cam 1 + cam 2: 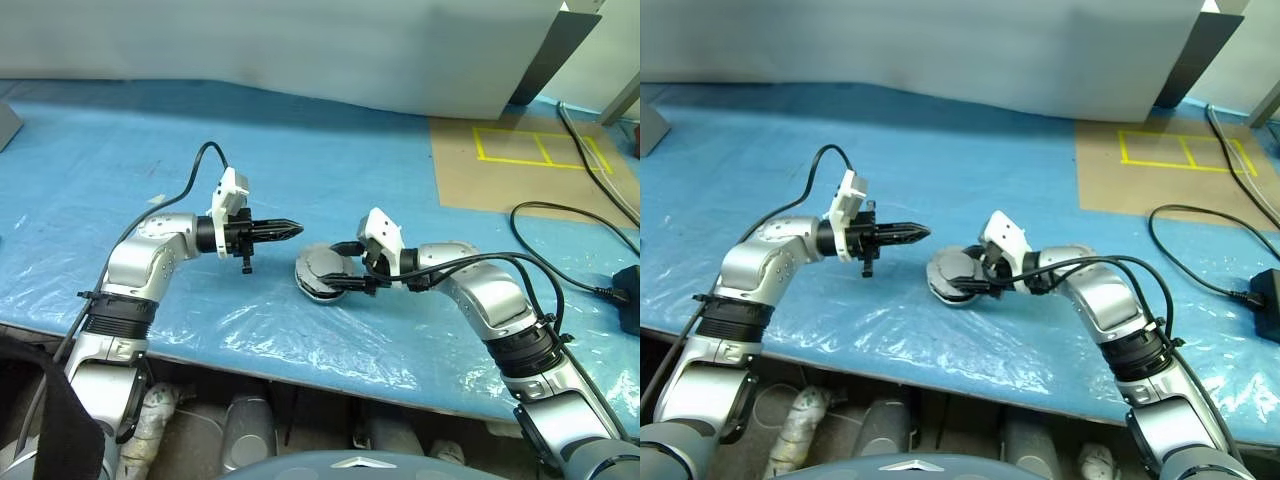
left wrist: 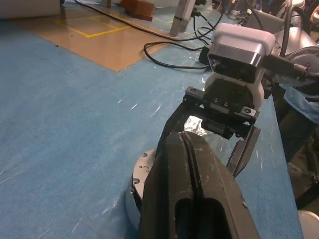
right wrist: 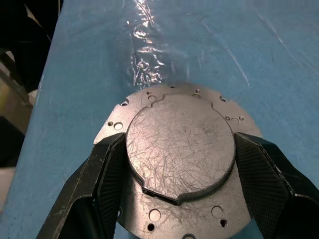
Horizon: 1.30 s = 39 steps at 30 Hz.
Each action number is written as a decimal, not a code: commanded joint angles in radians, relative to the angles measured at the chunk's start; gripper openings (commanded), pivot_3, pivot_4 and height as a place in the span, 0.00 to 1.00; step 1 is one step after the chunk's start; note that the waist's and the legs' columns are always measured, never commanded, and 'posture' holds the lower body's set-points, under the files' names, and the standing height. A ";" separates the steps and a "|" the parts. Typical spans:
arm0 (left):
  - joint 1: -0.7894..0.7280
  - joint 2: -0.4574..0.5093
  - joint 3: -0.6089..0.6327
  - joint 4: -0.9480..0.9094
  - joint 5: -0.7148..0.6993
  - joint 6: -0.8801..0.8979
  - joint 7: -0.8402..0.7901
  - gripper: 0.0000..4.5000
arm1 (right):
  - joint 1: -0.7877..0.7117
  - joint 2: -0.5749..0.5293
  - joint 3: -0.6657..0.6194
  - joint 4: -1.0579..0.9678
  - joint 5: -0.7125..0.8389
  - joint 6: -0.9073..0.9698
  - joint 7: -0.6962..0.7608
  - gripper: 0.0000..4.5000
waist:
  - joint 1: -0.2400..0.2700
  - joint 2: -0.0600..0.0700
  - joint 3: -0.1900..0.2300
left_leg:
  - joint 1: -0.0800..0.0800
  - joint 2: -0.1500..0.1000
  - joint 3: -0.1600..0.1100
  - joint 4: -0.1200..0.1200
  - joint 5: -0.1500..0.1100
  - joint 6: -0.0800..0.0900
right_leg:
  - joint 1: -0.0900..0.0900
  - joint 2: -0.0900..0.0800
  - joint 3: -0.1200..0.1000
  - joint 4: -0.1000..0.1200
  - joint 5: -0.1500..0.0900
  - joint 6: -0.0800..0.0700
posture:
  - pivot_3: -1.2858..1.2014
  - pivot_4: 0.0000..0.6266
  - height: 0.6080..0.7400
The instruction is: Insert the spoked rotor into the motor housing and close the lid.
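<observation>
Now lid (image 3: pixel 179 149): round, grey, scratched, smooth face up.

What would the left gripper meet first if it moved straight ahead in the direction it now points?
Probably the right gripper, whose fingers flank the lid. The shut left gripper points level toward it across a gap. Depth is unclear, so it might pass just above the lid.

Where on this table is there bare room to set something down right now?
Bare blue sheet runs wide beyond both arms up to the white wall, and off past the left arm. The middle is crowded: the right pincer straddles the lid, with the shut left pincer just beside it. Cables and a brown board fill the far right.
</observation>
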 commanded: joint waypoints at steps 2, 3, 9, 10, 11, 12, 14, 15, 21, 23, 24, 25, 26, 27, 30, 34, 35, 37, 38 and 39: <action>-0.012 -0.005 0.012 -0.011 0.003 -0.022 0.001 0.00 | -0.017 -0.009 -0.009 -0.025 -0.011 -0.017 -0.004 0.66 | 0.000 0.000 0.000 | 0.000 0.000 0.000 0.000 0.000 0.000 | 0.000 0.000 0.000 0.000 0.000 0.000 | 0.52 0.24 1.00; -0.012 -0.006 0.011 -0.009 0.004 -0.024 0.001 0.00 | -0.013 -0.016 0.007 -0.002 -0.038 -0.040 -0.006 0.66 | 0.001 0.000 0.000 | 0.000 0.000 0.000 -0.001 0.000 0.000 | 0.000 0.000 0.000 0.000 0.000 0.000 | 0.52 0.24 1.00; -0.015 -0.007 0.013 0.008 0.008 -0.033 0.001 0.00 | 0.019 0.015 0.056 0.125 -0.132 -0.120 -0.044 0.66 | -0.001 0.000 0.000 | 0.000 0.000 0.000 -0.001 0.000 0.000 | 0.000 0.000 -0.001 0.000 0.000 0.000 | 0.52 0.24 1.00; -0.017 -0.007 0.014 0.011 0.008 -0.034 0.001 0.00 | 0.019 0.028 0.055 0.139 -0.137 -0.122 -0.055 0.66 | -0.004 0.000 0.000 | 0.001 0.000 0.000 -0.001 0.000 0.000 | 0.000 0.000 0.000 0.000 0.000 0.000 | 0.52 0.24 1.00; -0.017 -0.006 0.015 0.013 0.008 -0.035 0.001 0.00 | 0.017 0.046 0.046 0.150 -0.133 -0.119 -0.065 0.66 | -0.006 0.000 0.000 | 0.001 0.000 0.000 -0.001 0.000 0.000 | 0.000 0.000 0.000 0.000 0.000 0.000 | 0.52 0.24 1.00; -0.018 -0.006 0.015 0.015 0.009 -0.035 0.001 0.00 | 0.012 0.064 0.034 0.157 -0.123 -0.107 -0.076 0.66 | -0.008 0.000 0.000 | 0.002 0.000 0.000 -0.001 0.000 0.000 | 0.001 0.000 0.000 0.001 0.000 0.000 | 0.52 0.24 1.00; -0.017 -0.004 0.016 0.015 0.009 -0.036 0.001 0.00 | 0.004 0.084 0.019 0.152 -0.112 -0.089 -0.084 0.66 | -0.012 0.000 0.000 | 0.004 0.000 0.000 0.000 0.000 0.000 | 0.003 0.000 0.001 0.001 0.000 0.000 | 0.52 0.24 1.00; -0.016 -0.003 0.016 0.016 0.009 -0.037 0.001 0.00 | 0.002 0.088 0.012 0.140 -0.101 -0.077 -0.079 0.66 | -0.014 0.000 0.000 | 0.005 0.000 0.000 0.000 0.000 0.000 | 0.003 0.000 0.001 0.001 0.000 0.000 | 0.52 0.24 1.00; -0.023 -0.004 0.013 0.033 0.014 -0.045 -0.001 0.00 | -0.059 0.138 -0.080 0.088 0.029 0.075 -0.070 0.66 | -0.017 0.000 0.000 | 0.005 0.000 0.000 0.001 0.000 0.000 | 0.004 0.000 0.001 0.000 0.000 0.000 | 0.52 0.24 1.00; -0.029 -0.010 0.012 0.041 0.017 -0.048 0.001 0.00 | -0.081 0.145 -0.100 0.077 0.058 0.098 -0.060 0.66 | -0.019 0.000 0.000 | 0.003 0.000 0.000 0.000 0.000 0.000 | 0.002 0.000 0.001 0.000 0.000 0.000 | 0.52 0.24 1.00; -0.030 -0.012 0.012 0.043 0.019 -0.050 0.001 0.00 | -0.087 0.139 -0.090 0.076 0.044 0.090 -0.059 0.66 | -0.018 0.000 0.000 | 0.002 0.000 0.000 0.000 0.000 0.000 | 0.001 0.000 0.001 0.000 0.000 0.000 | 0.52 0.24 1.00; -0.030 -0.014 0.012 0.044 0.020 -0.050 0.001 0.00 | -0.094 0.141 -0.071 0.092 0.014 0.075 -0.076 0.66 | -0.018 0.000 0.000 | 0.001 0.000 0.000 0.000 0.000 0.000 | 0.000 0.000 0.001 0.000 0.000 0.000 | 0.52 0.24 1.00; -0.032 -0.016 0.013 0.046 0.021 -0.049 0.002 0.00 | -0.099 0.147 -0.056 0.108 -0.004 0.068 -0.089 0.66 | -0.018 0.000 0.000 | 0.000 0.000 0.000 0.000 0.000 0.000 | 0.000 0.000 0.000 0.000 0.000 0.000 | 0.52 0.24 1.00; -0.032 -0.019 0.013 0.046 0.022 -0.049 0.003 0.00 | -0.102 0.156 -0.040 0.123 -0.022 0.061 -0.105 0.66 | -0.018 0.000 0.000 | 0.000 0.000 0.000 0.000 0.000 0.000 | 0.000 0.000 0.000 0.000 0.000 0.000 | 0.52 0.24 1.00; -0.028 -0.024 0.012 0.041 0.024 -0.049 0.007 0.00 | -0.084 0.159 0.034 0.142 -0.084 0.033 -0.121 0.66 | -0.018 0.000 0.000 | 0.000 0.000 0.000 -0.001 0.000 0.000 | 0.000 0.000 -0.001 0.000 0.000 0.000 | 0.52 0.24 1.00; -0.024 -0.023 0.013 0.036 0.024 -0.046 0.008 0.00 | -0.062 0.159 0.069 0.202 -0.142 -0.002 -0.143 0.66 | -0.022 0.000 0.000 | 0.000 0.000 -0.001 -0.002 0.000 0.000 | 0.000 0.000 -0.001 0.000 0.001 0.001 | 0.52 0.24 1.00; -0.025 -0.023 0.014 0.039 0.025 -0.047 0.008 0.00 | -0.060 0.161 0.071 0.216 -0.151 -0.005 -0.150 0.66 | -0.023 0.000 0.000 | 0.000 0.000 -0.001 -0.002 0.000 0.000 | 0.000 0.000 -0.001 0.000 0.001 0.001 | 0.52 0.24 1.00; -0.030 -0.021 0.016 0.047 0.028 -0.049 0.009 0.00 | -0.055 0.173 0.062 0.220 -0.144 0.000 -0.153 0.66 | -0.024 0.000 0.000 | 0.002 0.000 0.000 -0.002 0.000 0.000 | 0.001 0.000 -0.001 0.000 0.000 0.000 | 0.52 0.24 1.00; -0.031 -0.020 0.017 0.049 0.028 -0.050 0.010 0.00 | -0.051 0.170 0.065 0.216 -0.148 -0.005 -0.151 0.66 | -0.024 0.000 0.000 | 0.003 0.000 0.000 -0.002 0.000 0.000 | 0.002 0.000 -0.001 0.000 0.000 0.000 | 0.52 0.24 1.00; -0.032 -0.019 0.018 0.050 0.029 -0.050 0.009 0.00 | -0.047 0.165 0.073 0.216 -0.160 -0.015 -0.152 0.66 | -0.023 0.000 0.000 | 0.004 0.000 0.000 -0.001 0.000 0.000 | 0.003 0.000 0.000 0.000 0.000 0.000 | 0.52 0.24 1.00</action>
